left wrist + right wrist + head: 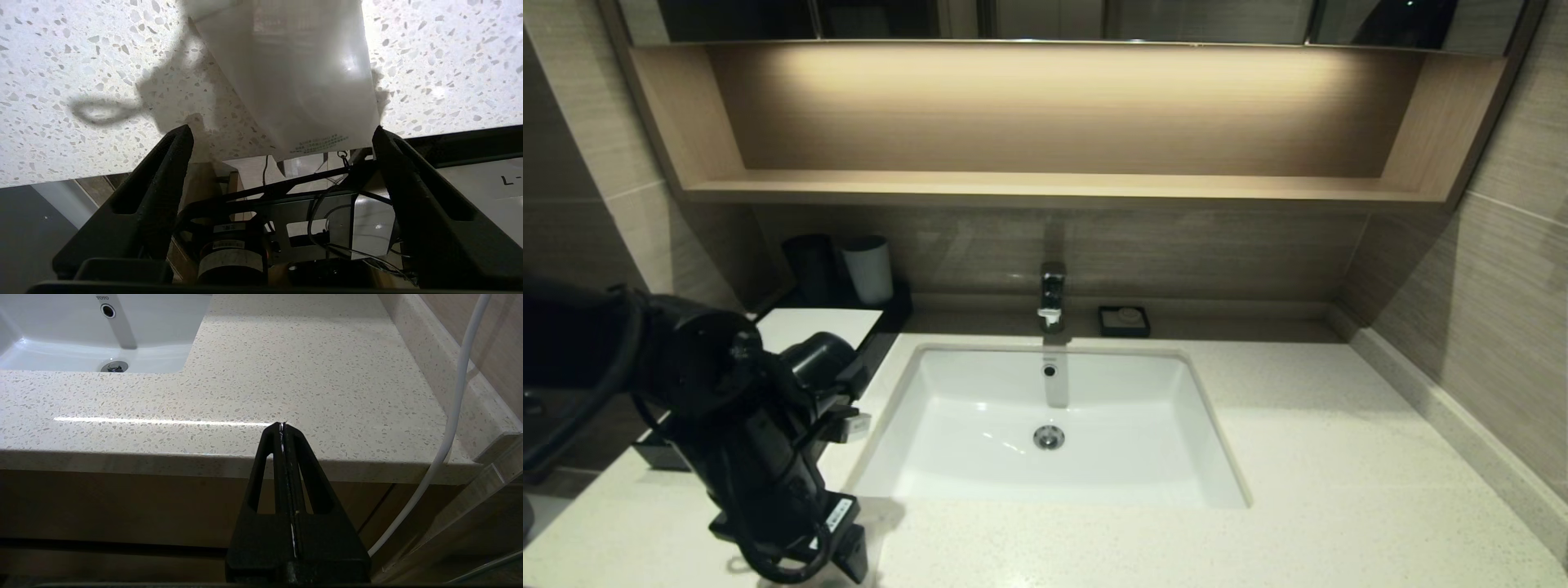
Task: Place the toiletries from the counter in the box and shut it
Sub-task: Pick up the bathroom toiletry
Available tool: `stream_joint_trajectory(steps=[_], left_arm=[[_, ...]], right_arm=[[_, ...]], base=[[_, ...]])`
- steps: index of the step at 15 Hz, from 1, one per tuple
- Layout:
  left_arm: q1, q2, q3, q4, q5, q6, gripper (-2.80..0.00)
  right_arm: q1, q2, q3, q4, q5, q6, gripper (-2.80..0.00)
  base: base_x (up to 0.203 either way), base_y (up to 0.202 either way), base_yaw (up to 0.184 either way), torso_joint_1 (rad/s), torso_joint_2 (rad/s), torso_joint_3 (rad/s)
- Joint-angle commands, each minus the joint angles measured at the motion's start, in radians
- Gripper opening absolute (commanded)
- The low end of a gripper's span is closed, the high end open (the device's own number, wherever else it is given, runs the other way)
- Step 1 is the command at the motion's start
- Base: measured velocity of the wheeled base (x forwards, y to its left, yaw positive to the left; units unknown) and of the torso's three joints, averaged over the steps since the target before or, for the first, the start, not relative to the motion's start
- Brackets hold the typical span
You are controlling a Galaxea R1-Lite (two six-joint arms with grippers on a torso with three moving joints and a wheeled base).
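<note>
My left gripper (280,136) is open over the front left edge of the counter (81,61), its two black fingers spread wide. A squarish clear packet (302,81) with small print lies flat on the stone between and just beyond the fingertips, one end overhanging the edge; the fingers do not touch it. The two long sachets with green bands are out of view. The box (821,325) shows its white top panel behind my left arm (760,441); its drawer is partly hidden. My right gripper (282,425) is shut and empty, parked above the counter's front edge on the right.
The white sink (907,482) with faucet (1052,294) is set in the middle of the counter. A black cup (809,265) and a white cup (867,269) stand behind the box. A small black soap dish (1124,320) sits by the back wall. A white cable (453,408) hangs on the right.
</note>
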Motion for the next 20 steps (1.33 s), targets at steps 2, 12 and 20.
stream_joint_trajectory(steps=[2, 12, 20], left_arm=[[-0.006, 0.047, 0.003, -0.011, -0.004, -0.002, 0.0], [-0.015, 0.044, 0.005, -0.036, -0.006, -0.002, -2.8], [-0.014, 0.034, 0.003, -0.036, 0.001, -0.002, -2.8]], right_arm=[[0.0, 0.0, 0.0, 0.002, 0.0, 0.0, -2.8], [0.0, 0.0, 0.0, 0.002, 0.0, 0.0, -2.8], [0.0, 0.0, 0.0, 0.002, 0.0, 0.0, -2.8]], base=[[0.0, 0.0, 0.0, 0.0, 0.0, 0.0], [0.0, 0.0, 0.0, 0.0, 0.0, 0.0], [0.0, 0.0, 0.0, 0.0, 0.0, 0.0]])
